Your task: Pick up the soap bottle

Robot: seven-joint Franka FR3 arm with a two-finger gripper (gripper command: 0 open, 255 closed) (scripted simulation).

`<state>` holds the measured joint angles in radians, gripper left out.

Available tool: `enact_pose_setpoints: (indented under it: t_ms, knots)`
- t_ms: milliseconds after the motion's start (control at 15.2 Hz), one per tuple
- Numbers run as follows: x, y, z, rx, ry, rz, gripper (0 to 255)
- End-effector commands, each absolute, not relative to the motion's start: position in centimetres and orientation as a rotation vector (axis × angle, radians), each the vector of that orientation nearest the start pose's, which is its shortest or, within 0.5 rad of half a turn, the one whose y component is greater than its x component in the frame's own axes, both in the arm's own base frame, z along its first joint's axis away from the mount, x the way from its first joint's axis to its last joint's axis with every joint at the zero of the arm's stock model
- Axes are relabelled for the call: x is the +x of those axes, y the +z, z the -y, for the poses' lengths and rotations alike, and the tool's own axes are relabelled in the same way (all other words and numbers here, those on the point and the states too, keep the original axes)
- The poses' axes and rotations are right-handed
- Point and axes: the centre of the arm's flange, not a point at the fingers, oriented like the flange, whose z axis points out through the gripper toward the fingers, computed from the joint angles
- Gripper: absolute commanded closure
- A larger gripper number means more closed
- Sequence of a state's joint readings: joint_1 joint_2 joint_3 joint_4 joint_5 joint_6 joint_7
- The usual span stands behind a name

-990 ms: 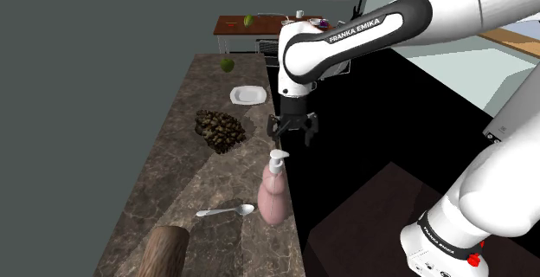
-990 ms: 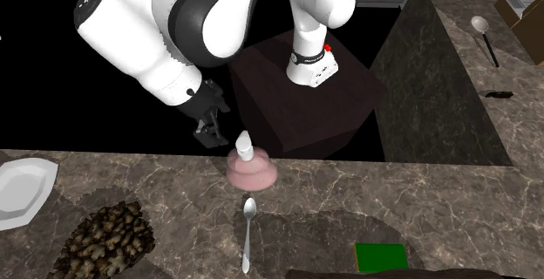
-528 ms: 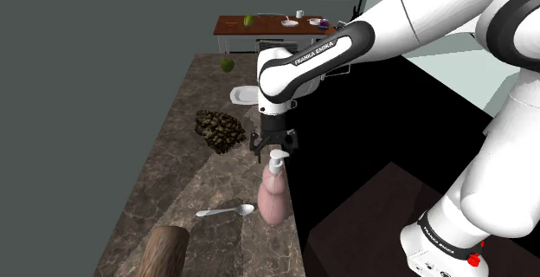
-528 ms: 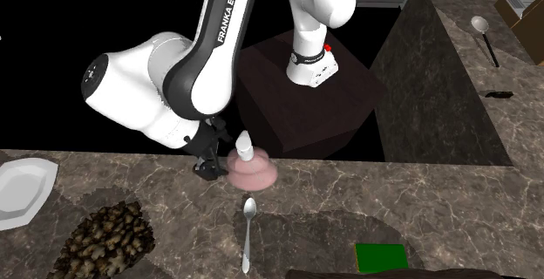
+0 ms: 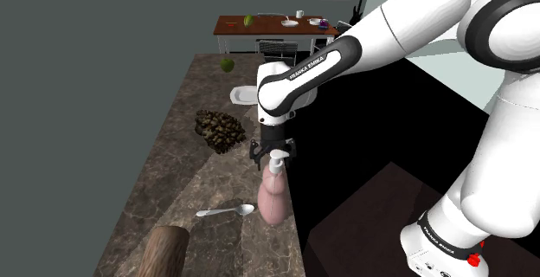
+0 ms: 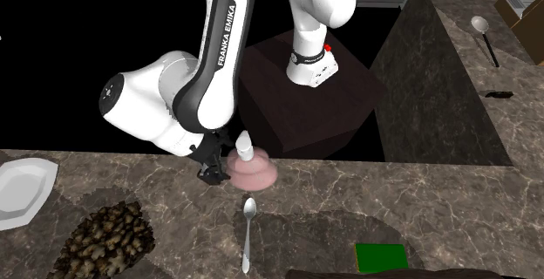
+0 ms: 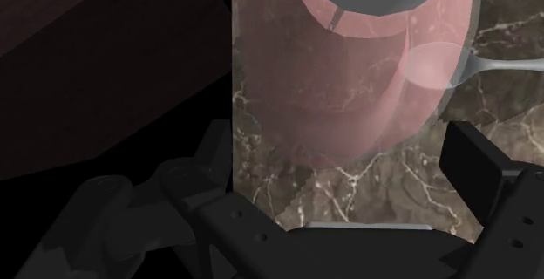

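1. One white arm is reaching down over a dark marbled worktop (image 5: pixel 173 176), with its black pincer (image 5: pixel 273 152) hanging level with the white pump head of the soap bottle (image 5: pixel 273 199).
2. The pink, see-through bottle is standing upright at the worktop's edge, where a black area is falling away just beside it.
3. Over the last second the pincer has been dropping from above and beyond the bottle to the height of its pump, closing in on it.
4. From the wrist, the two fingers (image 7: pixel 475 159) are standing apart, and the bottle's pink body is showing between them, touching neither.
5. A spoon (image 5: pixel 223 210) is lying just beside the bottle's base. A brown lumpy heap (image 5: pixel 221 128) and a white plate (image 5: pixel 245 95) are sitting well beyond the bottle.
6. Nothing is being held yet. The approach is looking nearly finished, so the next move is probably centring on the bottle and squeezing.
7. The rounded, smooth body may be prone to slipping or tipping off the edge, and the nearby spoon could be getting nudged.
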<state>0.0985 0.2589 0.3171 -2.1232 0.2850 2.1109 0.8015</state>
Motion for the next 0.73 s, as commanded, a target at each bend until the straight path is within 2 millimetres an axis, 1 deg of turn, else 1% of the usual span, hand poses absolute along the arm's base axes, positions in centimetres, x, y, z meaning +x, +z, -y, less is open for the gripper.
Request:
enact_pose_setpoints:
  t_ms: [0,528,594,660]
  knots:
    - [49.20,27.56,-23.13,-2.867,0.589,-0.832,255]
    - [49.29,27.53,-23.17,-2.867,0.589,-0.832,255]
    - [49.20,27.60,-23.11,-2.867,0.589,-0.832,255]
    - [49.19,28.13,-23.11,-2.867,0.589,-0.832,255]
